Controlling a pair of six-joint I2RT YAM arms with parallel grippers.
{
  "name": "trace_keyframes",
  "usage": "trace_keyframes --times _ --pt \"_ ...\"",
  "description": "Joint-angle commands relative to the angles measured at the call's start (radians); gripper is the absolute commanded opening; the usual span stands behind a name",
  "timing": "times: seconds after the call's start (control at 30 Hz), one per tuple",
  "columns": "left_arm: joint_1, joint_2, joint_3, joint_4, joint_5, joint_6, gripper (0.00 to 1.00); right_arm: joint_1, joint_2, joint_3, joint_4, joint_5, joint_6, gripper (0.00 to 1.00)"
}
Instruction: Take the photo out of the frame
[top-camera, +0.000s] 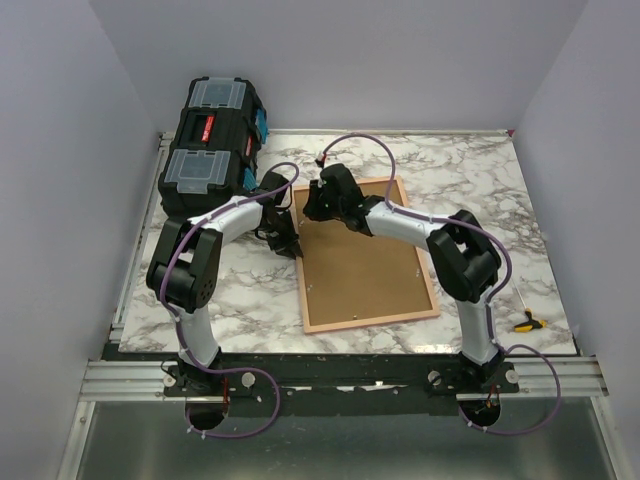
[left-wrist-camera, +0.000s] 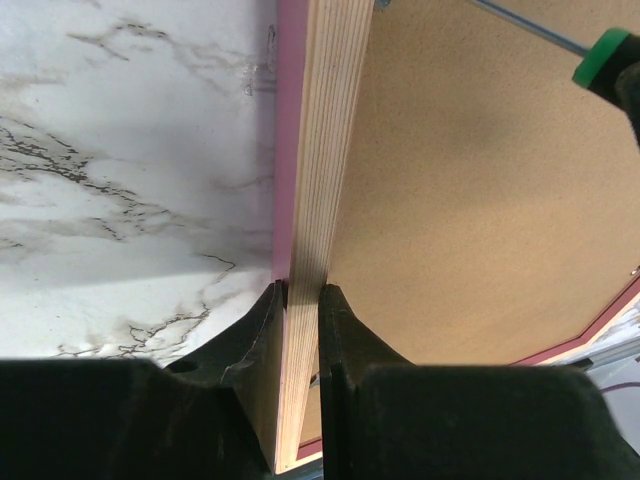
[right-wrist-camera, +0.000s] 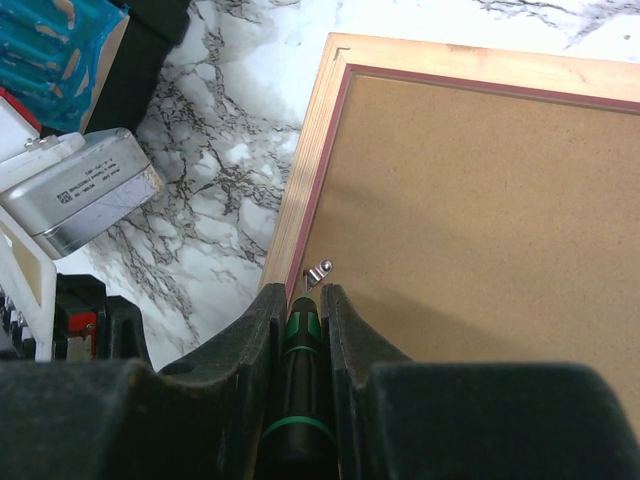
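Well — frame (left-wrist-camera: 320, 150) pinched; screwdriver (right-wrist-camera: 297, 345) gripped.

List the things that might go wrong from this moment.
1. The green-handled screwdriver in the right gripper points at the small silver clip; its tip may slip off and gouge the cork-brown backing.
2. The left gripper pinches only the thin edge of the pink-rimmed wooden frame; pushing on the clip may twist the frame out of that hold.
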Motion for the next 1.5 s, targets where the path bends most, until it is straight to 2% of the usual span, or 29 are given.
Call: trace_keyframes --times 0.0,0.33,0.47,0.7,0.8,1.03,1.1,1.17,1.23,1.3,1.47 --pt "0.011 0.028 0.010 -0.030 -0.116 0.028 0.00 0.004 -0.031 -0.037 -0.078 -0.021 -0.017 0.01" --pt "0.011 0.029 0.012 -0.030 -0.116 0.029 0.00 0.007 -0.065 -0.047 -0.100 -0.015 -0.034 0.01" --pt "0.011 0.031 0.015 -0.030 -0.117 0.034 0.00 0.009 -0.153 -0.096 -0.103 -0.046 -0.021 0.01" --pt "0.020 0.038 0.046 -0.037 -0.106 0.070 0.01 0.010 -0.366 -0.289 -0.050 -0.052 0.023 0.01" --pt "0.043 0.045 0.075 -0.044 -0.094 0.102 0.13 0.010 -0.441 -0.371 -0.034 -0.052 0.038 0.01" --pt "0.052 0.111 0.158 -0.064 -0.003 0.137 0.17 0.010 -0.547 -0.496 -0.028 -0.094 0.106 0.01" --pt "0.051 0.101 0.165 -0.080 -0.011 0.147 0.25 0.014 -0.553 -0.523 -0.024 -0.114 0.127 0.01" --pt "0.051 0.048 0.128 -0.074 -0.033 0.149 0.44 0.028 -0.542 -0.534 -0.024 -0.119 0.140 0.01" --pt "0.050 -0.021 0.080 -0.071 -0.045 0.146 0.55 0.062 -0.527 -0.540 0.001 -0.102 0.147 0.01" --pt "0.051 -0.102 0.012 -0.064 -0.042 0.141 0.59 0.088 -0.513 -0.536 0.012 -0.078 0.149 0.01" --pt "0.021 -0.351 -0.219 -0.033 -0.021 0.126 0.60 0.118 -0.471 -0.509 0.018 -0.050 0.160 0.01"
